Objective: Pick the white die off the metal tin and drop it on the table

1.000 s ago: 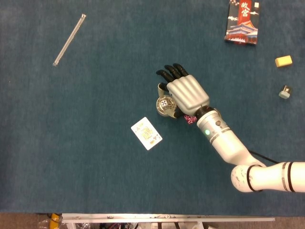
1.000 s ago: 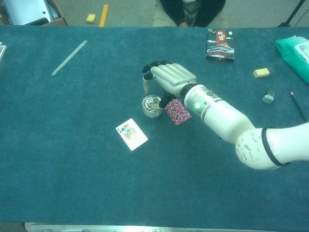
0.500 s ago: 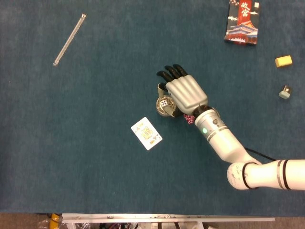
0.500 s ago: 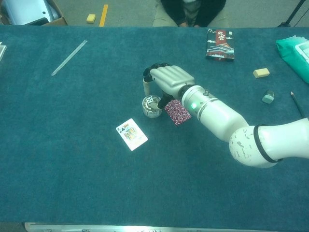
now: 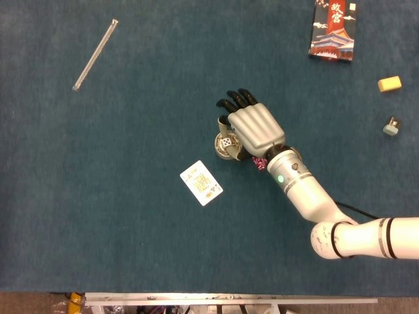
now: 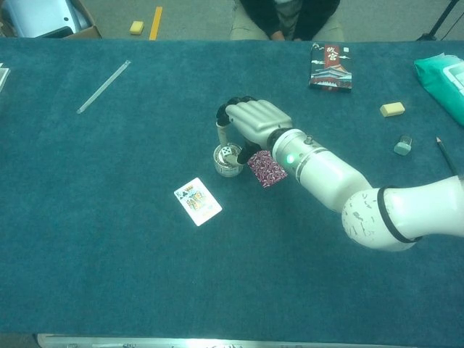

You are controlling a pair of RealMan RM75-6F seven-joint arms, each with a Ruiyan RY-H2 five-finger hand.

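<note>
The white die (image 5: pixel 226 140) (image 6: pixel 229 151) lies on top of the small round metal tin (image 5: pixel 224 151) (image 6: pixel 226 165) near the table's middle. My right hand (image 5: pixel 254 124) (image 6: pixel 255 120) hovers just right of and behind the tin, palm down. Its dark fingers (image 5: pixel 234 99) stretch past the tin, one finger bends down beside the tin's far edge, and the thumb sits at the tin's right side. The die rests on the tin and my bent finger and thumb are closing on it. My left hand shows in neither view.
A playing card (image 5: pixel 201 182) lies in front-left of the tin. A purple patterned square (image 6: pixel 267 168) sits under my wrist. A clear rod (image 5: pixel 95 54) lies far left; a card box (image 5: pixel 334 29), yellow eraser (image 5: pixel 389 84), grey clip (image 5: pixel 391 126) and green cloth (image 6: pixel 442 72) lie right.
My right hand has edged slightly toward the tin and its bent finger has come closer to the die. The die and tin have not moved.
</note>
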